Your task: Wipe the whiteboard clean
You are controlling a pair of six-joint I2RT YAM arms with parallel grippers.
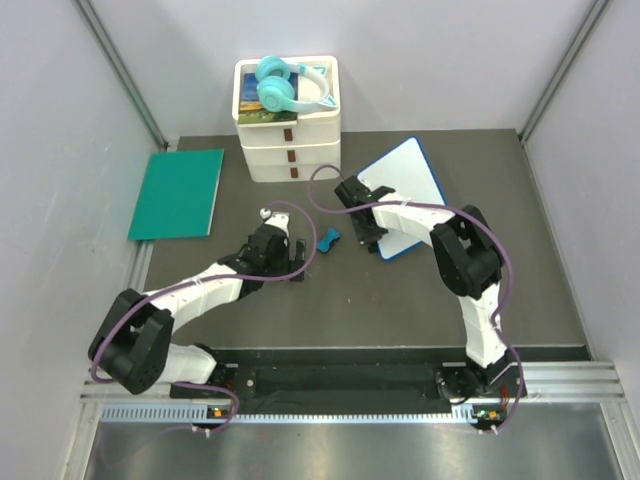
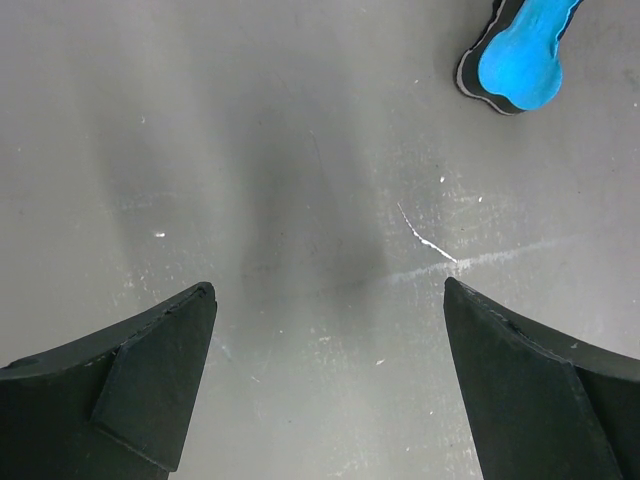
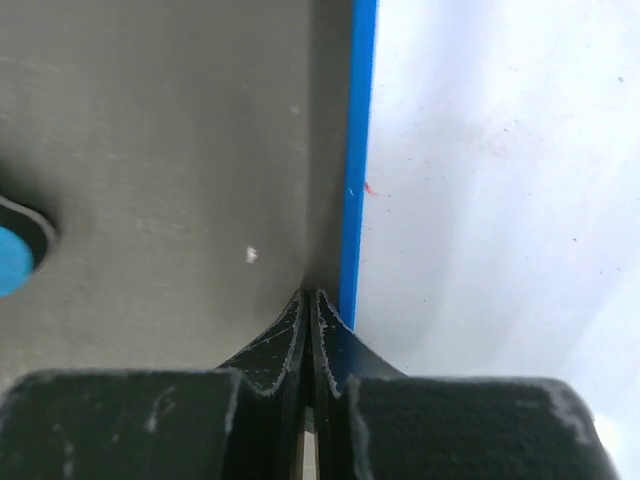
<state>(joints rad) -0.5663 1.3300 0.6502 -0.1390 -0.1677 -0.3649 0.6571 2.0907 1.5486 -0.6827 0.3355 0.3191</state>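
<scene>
blue-framed whiteboard (image 1: 405, 185) beside the pressed-together right fingers (image 3: 283, 348); left fingers (image 2: 150, 375) spread wide.

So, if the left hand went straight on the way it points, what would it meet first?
Probably the bare table; the eraser lies off to the right of that line.

The small rectangular whiteboard (image 1: 403, 178) has a white face inside a thin blue frame, and the matte bench (image 1: 400, 300) is dark grey with pale scuffs. The flat rectangular mat (image 1: 178, 192) is teal green, the bone-shaped pad (image 1: 327, 240) bright blue over black, the plastic headphones (image 1: 285, 85) turquoise, the stacked drawer unit (image 1: 292, 150) white with brown handles. The left robot arm (image 1: 200, 292) and right robot arm (image 1: 480, 320) are white with black joints and purple cables, the left hand (image 2: 330, 290) and right hand (image 3: 310, 295) black.
</scene>
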